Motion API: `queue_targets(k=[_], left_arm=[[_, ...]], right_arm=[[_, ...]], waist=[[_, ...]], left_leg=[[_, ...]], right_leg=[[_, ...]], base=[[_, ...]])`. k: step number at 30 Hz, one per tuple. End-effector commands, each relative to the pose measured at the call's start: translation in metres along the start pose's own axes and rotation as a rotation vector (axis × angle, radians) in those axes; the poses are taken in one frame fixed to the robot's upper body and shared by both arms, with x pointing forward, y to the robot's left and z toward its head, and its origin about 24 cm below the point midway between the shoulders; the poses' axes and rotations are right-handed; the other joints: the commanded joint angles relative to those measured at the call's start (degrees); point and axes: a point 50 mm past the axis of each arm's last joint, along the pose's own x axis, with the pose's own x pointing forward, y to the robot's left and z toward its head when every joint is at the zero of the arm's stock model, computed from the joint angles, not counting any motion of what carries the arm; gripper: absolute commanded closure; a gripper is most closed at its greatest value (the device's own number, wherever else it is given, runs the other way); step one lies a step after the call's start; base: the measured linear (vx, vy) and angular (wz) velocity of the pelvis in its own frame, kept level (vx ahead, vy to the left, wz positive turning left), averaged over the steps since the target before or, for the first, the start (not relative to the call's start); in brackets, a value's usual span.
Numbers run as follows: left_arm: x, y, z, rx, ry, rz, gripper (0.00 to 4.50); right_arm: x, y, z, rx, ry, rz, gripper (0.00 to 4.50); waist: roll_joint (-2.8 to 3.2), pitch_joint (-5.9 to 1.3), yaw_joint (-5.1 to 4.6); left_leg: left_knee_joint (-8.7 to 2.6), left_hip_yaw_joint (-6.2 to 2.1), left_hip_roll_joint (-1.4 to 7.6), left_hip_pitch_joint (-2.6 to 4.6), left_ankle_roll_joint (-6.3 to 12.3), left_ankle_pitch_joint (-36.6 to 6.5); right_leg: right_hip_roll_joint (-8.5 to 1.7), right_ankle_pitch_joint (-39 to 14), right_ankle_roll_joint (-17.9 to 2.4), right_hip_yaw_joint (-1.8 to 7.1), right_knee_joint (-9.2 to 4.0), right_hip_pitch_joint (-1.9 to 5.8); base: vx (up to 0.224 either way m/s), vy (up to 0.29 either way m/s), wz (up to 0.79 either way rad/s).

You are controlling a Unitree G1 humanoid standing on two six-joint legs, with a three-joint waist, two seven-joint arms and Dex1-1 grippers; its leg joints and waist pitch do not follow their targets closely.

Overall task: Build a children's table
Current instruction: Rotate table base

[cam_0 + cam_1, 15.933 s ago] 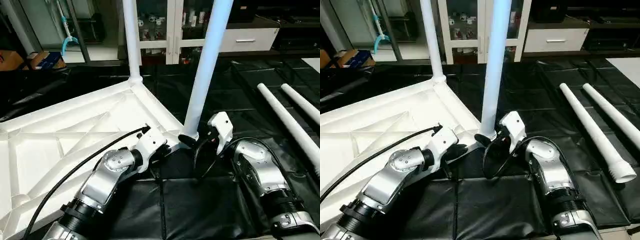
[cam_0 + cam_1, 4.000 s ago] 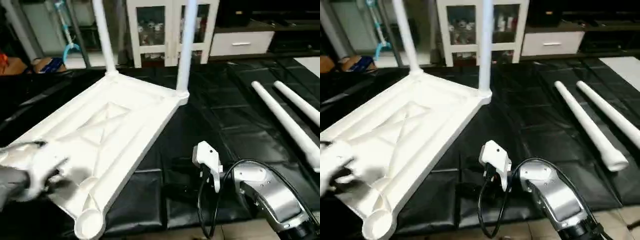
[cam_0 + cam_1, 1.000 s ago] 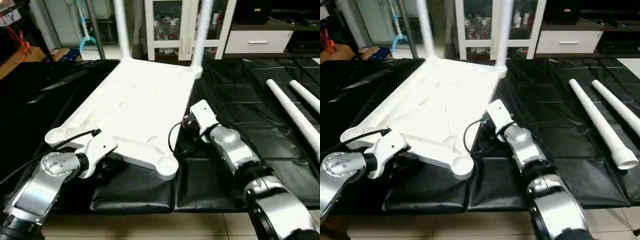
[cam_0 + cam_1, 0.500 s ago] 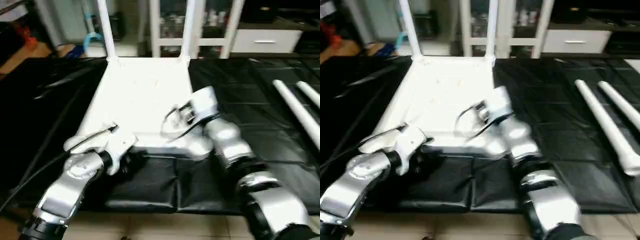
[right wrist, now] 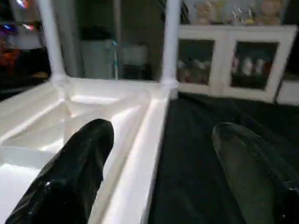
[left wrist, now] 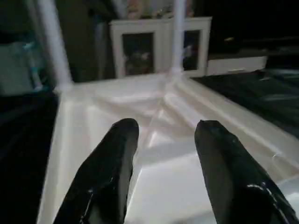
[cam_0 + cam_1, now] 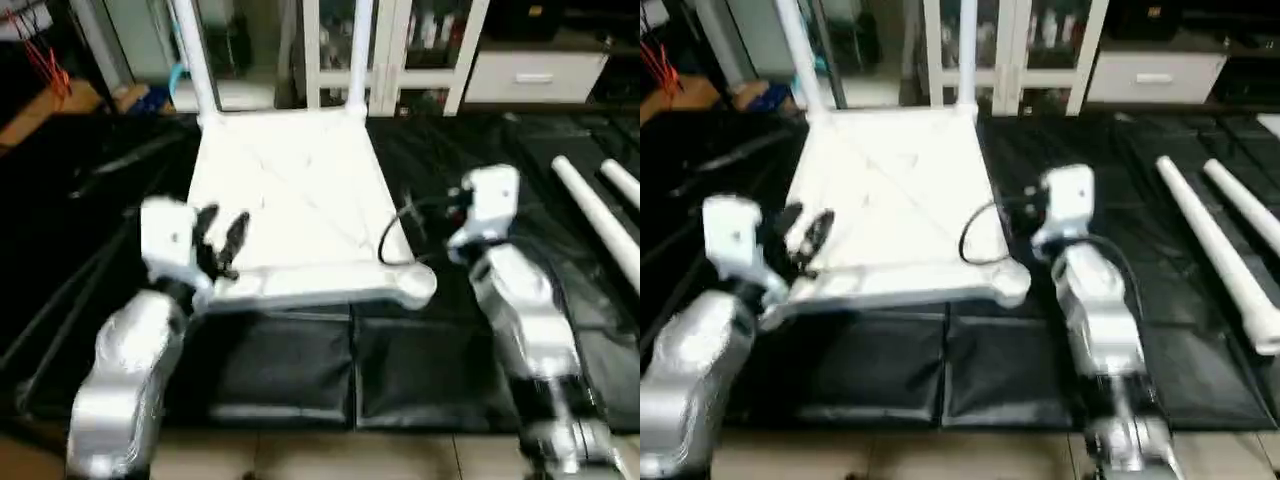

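The children's table top (image 7: 285, 190) lies upside down on the black mats, ribbed underside up. Two white legs (image 7: 188, 50) (image 7: 359, 50) stand screwed into its far corners. The near right corner socket (image 7: 416, 288) holds nothing. My left gripper (image 7: 224, 216) is raised over the near left corner, open, with nothing between its black fingers (image 6: 114, 158). My right gripper (image 5: 163, 128) is open wide beside the top's right edge, also holding nothing; its white wrist housing (image 7: 488, 195) hangs over the mat. Two loose legs (image 7: 598, 225) (image 7: 624, 185) lie on the mat at the right.
A white glass-door cabinet (image 7: 405, 45) and a white drawer unit (image 7: 532, 72) stand behind the table. Black mats (image 7: 300, 370) cover the floor up to a bare strip at the near edge. A cardboard box (image 7: 60, 100) sits at the back left.
Both arms have lifted off the table's near edge. The left gripper rose to the left corner, and the right arm rose beside the top's right side.
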Motion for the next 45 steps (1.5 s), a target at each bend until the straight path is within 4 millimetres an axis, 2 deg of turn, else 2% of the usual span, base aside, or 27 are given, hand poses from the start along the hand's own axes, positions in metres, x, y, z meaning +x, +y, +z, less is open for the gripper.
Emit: queue_targets(k=[1, 6, 7, 10, 12, 13, 14, 17, 18, 19, 20, 22, 23, 24, 26, 27, 28, 30, 33, 34, 35, 37, 38, 39, 42, 43, 45], left_arm=[[-0.003, 0.001, 0.003, 0.018, -0.023, 0.068, 2.2], [-0.01, -0.008, -0.007, -0.014, -0.007, 0.179, 2.2], [-0.01, -0.011, -0.009, -0.022, -0.007, 0.194, 2.2], [-0.003, -0.014, -0.012, -0.015, 0.004, 0.224, 2.2], [0.001, -0.017, -0.014, -0.001, 0.008, 0.234, 2.2], [0.003, -0.02, -0.015, 0.0, 0.008, 0.238, 2.2], [0.003, -0.021, -0.014, 0.005, 0.002, 0.245, 2.2], [0.003, -0.023, -0.011, -0.002, -0.007, 0.263, 2.2], [0.003, -0.024, -0.011, -0.008, -0.005, 0.266, 2.2], [0.002, -0.024, -0.011, -0.001, -0.006, 0.268, 2.2], [0.0, -0.023, -0.013, 0.014, -0.001, 0.275, 2.2], [-0.001, -0.022, -0.014, 0.026, 0.002, 0.282, 2.2], [-0.001, -0.022, -0.015, 0.031, 0.005, 0.284, 2.2], [-0.002, -0.023, -0.015, 0.047, 0.009, 0.287, 2.2], [-0.002, -0.025, -0.014, 0.049, 0.006, 0.288, 2.2], [-0.002, -0.025, -0.013, 0.057, -0.003, 0.288, 2.2], [-0.002, -0.025, -0.012, 0.062, -0.011, 0.288, 2.2], [-0.002, -0.025, -0.011, 0.042, -0.03, 0.277, 2.2], [-0.003, -0.027, -0.008, 0.05, -0.035, 0.247, 2.2], [-0.003, -0.027, -0.008, 0.051, -0.026, 0.247, 2.2], [-0.003, -0.027, -0.009, 0.051, -0.024, 0.248, 2.2], [-0.005, -0.025, -0.012, 0.041, -0.006, 0.268, 2.2], [-0.007, -0.022, -0.014, 0.05, 0.008, 0.306, 2.2], [-0.007, -0.022, -0.014, 0.05, 0.008, 0.306, 2.2], [-0.005, -0.028, -0.006, 0.026, -0.042, 0.256, 2.2], [-0.005, -0.028, -0.005, 0.023, -0.039, 0.251, 2.2], [-0.005, -0.028, -0.004, 0.027, -0.043, 0.242, 2.13]], right_arm=[[-0.006, 0.006, -0.001, -0.029, 0.005, 0.002, 0.73], [-0.022, 0.014, -0.004, -0.038, 0.0, -0.007, 0.73], [-0.023, 0.016, 0.001, -0.036, -0.008, -0.021, 0.73], [-0.017, 0.021, 0.009, -0.034, -0.025, -0.016, 0.73], [-0.014, 0.026, 0.008, -0.042, -0.018, -0.001, 0.73], [-0.013, 0.031, 0.004, -0.026, 0.006, 0.019, 0.73], [-0.014, 0.034, 0.003, -0.022, 0.013, 0.034, 0.73], [-0.017, 0.039, 0.002, -0.034, 0.025, 0.077, 0.73], [-0.018, 0.04, 0.001, -0.032, 0.031, 0.087, 0.73], [-0.019, 0.042, -0.001, -0.03, 0.044, 0.098, 0.73], [-0.02, 0.044, -0.003, -0.029, 0.055, 0.109, 0.73], [-0.02, 0.044, -0.004, -0.029, 0.057, 0.109, 0.73], [-0.02, 0.044, -0.003, -0.029, 0.057, 0.109, 0.73], [-0.018, 0.045, -0.003, -0.022, 0.063, 0.108, 0.73], [-0.015, 0.046, -0.003, -0.015, 0.074, 0.112, 0.73], [-0.013, 0.047, -0.003, -0.028, 0.078, 0.119, 0.73], [-0.011, 0.048, -0.002, -0.039, 0.078, 0.126, 0.73], [-0.008, 0.048, 0.001, -0.032, 0.07, 0.13, 0.73], [-0.01, 0.045, 0.001, -0.005, 0.07, 0.111, 0.73], [-0.011, 0.045, 0.0, 0.006, 0.074, 0.105, 0.73], [-0.011, 0.045, 0.0, 0.009, 0.075, 0.103, 0.73], [-0.012, 0.046, -0.001, 0.021, 0.08, 0.099, 0.73], [-0.013, 0.045, -0.001, 0.024, 0.08, 0.088, 0.73], [-0.013, 0.045, -0.001, 0.024, 0.08, 0.088, 0.73], [-0.014, 0.044, -0.002, 0.025, 0.086, 0.085, 0.73], [-0.014, 0.044, -0.002, 0.027, 0.088, 0.085, 0.73], [-0.014, 0.044, -0.002, 0.037, 0.087, 0.089, 0.48]], waist=[[-0.1, -3.55, -0.12], [0.53, -3.01, -1.92], [1.25, -3.12, -2.46], [0.31, -2.7, -3.59], [-1.35, -2.53, -3.72], [-3.64, -2.97, -4.12], [-4.58, -2.84, -3.36], [-4.04, -3.67, -3.21], [-1.23, -4.39, -3.38], [2.06, -5.25, -4.09], [0.82, -5.48, -5.15], [1.24, -4.67, -4.54], [1.24, -4.67, -4.54], [0.31, -4.95, -4.15], [-2.29, -4.92, -3.59], [-5.21, -5.07, -2.45], [-5.68, -5.39, -2.09], [-5.02, -3.69, -2.65], [-1.76, -3.72, -3.2], [0.09, -3.93, -4.17], [-0.61, -3.74, -4.79], [-3.92, -3.09, -4.64], [-4.91, -2.77, -1.42], [-4.91, -2.77, -1.42], [-5.3, -2.2, -1.72], [-3.73, -1.84, -2.31], [-2.66, -1.84, -4.0]], left_leg=[[-4.41, -1.11, 2.89, 1.44, 0.38, -14.0], [-7.38, -4.88, 7.2, 3.14, -4.44, -20.9], [-9.05, -6.82, 10.82, 4.05, -2.73, -21.1], [-10.88, -5.99, 12.87, 3.12, 3.22, -23.6], [-8.54, -2.95, 8.74, 3.0, 6.34, -27.2], [4.11, 2.44, -2.56, 3.16, 7.1, -25.4], [9.94, 2.33, -4.15, 1.71, 8.47, -21.3], [9.5, -1.23, -3.98, -3.15, 10.14, -14.0], [4.65, -2.67, -2.09, -1.25, 11.69, -10.5], [-2.65, -12.48, 13.51, 5.09, 15.9, 1.3], [-3.56, -15.24, 20.02, 7.09, 20.31, 15.9], [-1.09, -10.92, 11.64, 4.57, 23.6, 32.8], [-1.09, -10.92, 11.64, 4.57, 23.6, 32.8], [-2.18, -6.99, 6.1, 2.19, 27.47, 24.6], [-2.26, -6.05, 3.22, 0.9, 27.59, 6.5], [9.4, -0.42, -5.73, -1.43, 21.29, -9.6], [13.56, 0.24, -5.63, -1.83, 16.65, -15.6], [14.14, -0.99, -4.5, -1.25, 6.54, -18.3], [4.64, -3.74, -0.93, 0.09, 9.66, -12.7], [-2.1, -9.96, 9.97, 3.06, 15.52, -11.0], [-2.33, -9.18, 9.56, 3.89, 17.36, -12.5], [-0.15, -2.9, 0.77, 3.1, 15.39, -14.2], [9.9, -5.15, -0.78, 0.93, 5.09, -11.9], [9.9, -5.15, -0.78, 0.93, 5.09, -11.9], [5.14, -5.65, -3.23, 2.31, 3.05, -8.0], [0.73, -5.2, -1.68, 4.79, 4.07, -12.2], [-2.72, -6.39, 2.11, 4.05, 4.44, -23.9]], right_leg=[[-3.07, -7.4, -9.1, 1.58, -4.62, 1.44], [-0.1, -4.2, -7.4, -0.94, -3.05, 0.94], [-0.59, -2.8, -8.2, -1.8, -0.92, 0.2], [-1.89, -2.0, -10.3, -2.88, 2.15, 0.06], [-2.5, -3.3, -17.4, -2.26, -0.9, -0.45], [-1.48, -13.2, -22.4, -3.13, -7.85, -0.96], [-4.14, -22.6, -22.1, -2.15, -9.69, 0.13], [-5.24, -20.9, -16.2, 0.24, -8.53, 4.78], [-2.89, -18.8, -8.2, -1.94, -9.64, 4.48], [-0.19, -14.8, 2.7, -6.66, -2.43, -0.17], [-2.42, -18.7, 5.8, -4.47, 9.41, -7.07], [-2.15, -8.3, 0.1, -2.05, 12.01, -8.85], [-2.15, -8.3, 0.1, -2.05, 12.01, -8.85], [-0.01, -1.6, -6.1, -2.59, 7.33, -4.86], [-1.67, 2.9, -20.8, -2.43, 1.47, -1.69], [-4.56, 1.2, -32.8, -0.24, -5.93, -0.02], [-6.26, -3.8, -33.9, 0.18, -6.58, 1.33], [-8.55, -19.3, -22.7, -0.29, -7.73, 0.93], [-7.8, -29.1, -5.0, -0.63, -10.1, 3.22], [-4.2, -17.3, 5.1, -3.93, -2.89, 0.35], [-4.97, -11.3, 3.2, -3.24, 0.74, -0.59], [-7.55, -9.9, -6.8, -1.04, -3.89, -0.98], [-16.94, -46.4, -1.5, 6.41, -10.03, 1.29], [-16.94, -46.4, -1.5, 6.41, -10.03, 1.29], [-8.48, -47.7, 0.5, 0.33, -9.43, 0.56], [-4.84, -41.2, -1.0, -3.29, -9.46, -0.8], [-1.69, -30.5, -0.5, -4.97, -6.91, -0.34]], base=[[0.0, 0.0, 0.0], [0.0, 0.0, 0.0], [-0.009, -0.051, 0.08], [-0.018, -0.126, 0.1], [-0.029, -0.22, 0.07], [-0.038, -0.228, 0.1], [-0.003, -0.2, -0.03], [-0.022, -0.181, -0.02], [-0.059, -0.157, 0.04], [-0.064, -0.182, 0.14], [-0.041, -0.201, 0.05], [-0.05, -0.188, 0.04], [-0.088, -0.193, 0.08], [-0.088, -0.193, 0.08], [-0.095, -0.285, -0.05], [-0.103, -0.301, -0.08], [-0.11, -0.304, -0.02], [-0.112, -0.294, -0.04], [-0.112, -0.198, 0.01], [-0.107, -0.185, 0.02], [-0.098, -0.16, 0.02], [-0.1, -0.143, 0.04], [-0.11, -0.113, 0.01], [-0.11, -0.113, 0.01], [-0.112, -0.048, -0.05], [-0.125, 0.037, 0.07], [-0.122, 0.068, 0.08]])
